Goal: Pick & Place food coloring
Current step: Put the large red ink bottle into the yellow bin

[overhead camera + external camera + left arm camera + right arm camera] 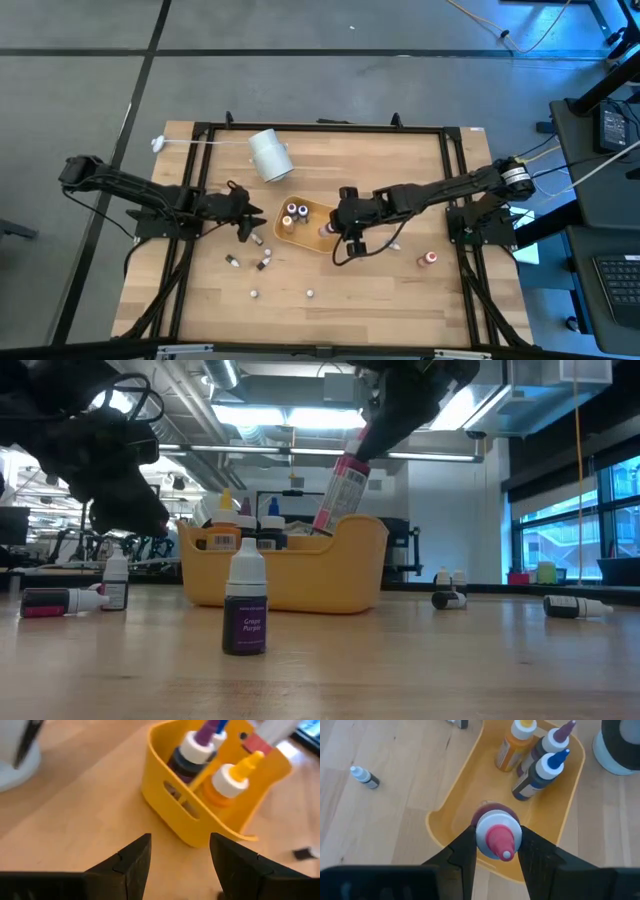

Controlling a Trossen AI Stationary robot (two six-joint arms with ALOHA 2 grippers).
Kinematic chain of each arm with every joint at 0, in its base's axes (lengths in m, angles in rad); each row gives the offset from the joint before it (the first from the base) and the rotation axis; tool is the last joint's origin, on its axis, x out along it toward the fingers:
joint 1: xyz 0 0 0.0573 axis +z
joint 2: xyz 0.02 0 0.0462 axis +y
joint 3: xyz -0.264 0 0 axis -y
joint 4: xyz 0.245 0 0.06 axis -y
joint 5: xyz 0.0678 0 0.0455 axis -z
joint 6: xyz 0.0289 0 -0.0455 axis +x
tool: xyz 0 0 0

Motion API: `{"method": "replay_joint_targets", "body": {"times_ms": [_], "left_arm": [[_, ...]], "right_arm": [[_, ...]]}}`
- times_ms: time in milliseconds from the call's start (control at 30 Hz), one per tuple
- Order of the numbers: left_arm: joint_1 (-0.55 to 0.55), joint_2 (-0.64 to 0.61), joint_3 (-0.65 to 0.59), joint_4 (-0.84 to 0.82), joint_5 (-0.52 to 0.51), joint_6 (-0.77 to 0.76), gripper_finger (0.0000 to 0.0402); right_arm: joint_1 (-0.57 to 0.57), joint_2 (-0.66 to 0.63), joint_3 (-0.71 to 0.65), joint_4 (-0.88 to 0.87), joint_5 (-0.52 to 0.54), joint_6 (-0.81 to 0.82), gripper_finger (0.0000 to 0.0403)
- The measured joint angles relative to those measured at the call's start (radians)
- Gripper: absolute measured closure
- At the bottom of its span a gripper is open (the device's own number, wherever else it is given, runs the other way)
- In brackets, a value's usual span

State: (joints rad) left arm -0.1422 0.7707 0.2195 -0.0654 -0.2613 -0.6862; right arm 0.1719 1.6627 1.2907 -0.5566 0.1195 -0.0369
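Note:
A yellow tray [310, 212] sits mid-table with three food coloring bottles [535, 760] standing upright at its far end. My right gripper [498, 839] is shut on a pink-capped food coloring bottle [338, 495] over the tray's other end. My left gripper [180, 854] is open and touches nothing; it hovers low just left of the tray [200, 815], pointing at its side wall. Several more small bottles lie or stand loose on the wood, among them a purple one [245, 605] standing upright. My right gripper pinches the bottle's white cap collar [485, 831] between its two fingers, just below the pink tip. The fingers slant down from the table's right side. The bottle hangs tilted below them, and its lower end [322, 520] dips behind the tray's rim; whether it touches the tray floor is hidden.
A large white cylinder [270, 155] lies behind the tray on the far side. Loose bottles lie scattered near the table's front [264, 262] and to the right [428, 259]. A black frame [455, 170] borders the wooden top.

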Motion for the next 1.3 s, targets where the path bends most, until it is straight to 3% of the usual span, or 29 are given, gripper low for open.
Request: {"method": "replay_joint_targets", "body": {"times_ms": [767,1133,1300], "left_arm": [[0.000,0.398,0.000,0.415,0.045,-0.008,0.0206],[0.000,0.549,0.019,0.571,0.102,-0.032,0.0205],[0.000,0.560,0.039,0.567,0.199,0.008,0.0205]], "right_arm": [[0.000,-0.001,0.000,-0.045,0.000,-0.022,0.0272],[0.000,-0.001,0.000,-0.072,0.000,-0.022,0.0271],[-0.004,0.000,-0.001,-0.038,0.016,0.003,0.0271]]}}
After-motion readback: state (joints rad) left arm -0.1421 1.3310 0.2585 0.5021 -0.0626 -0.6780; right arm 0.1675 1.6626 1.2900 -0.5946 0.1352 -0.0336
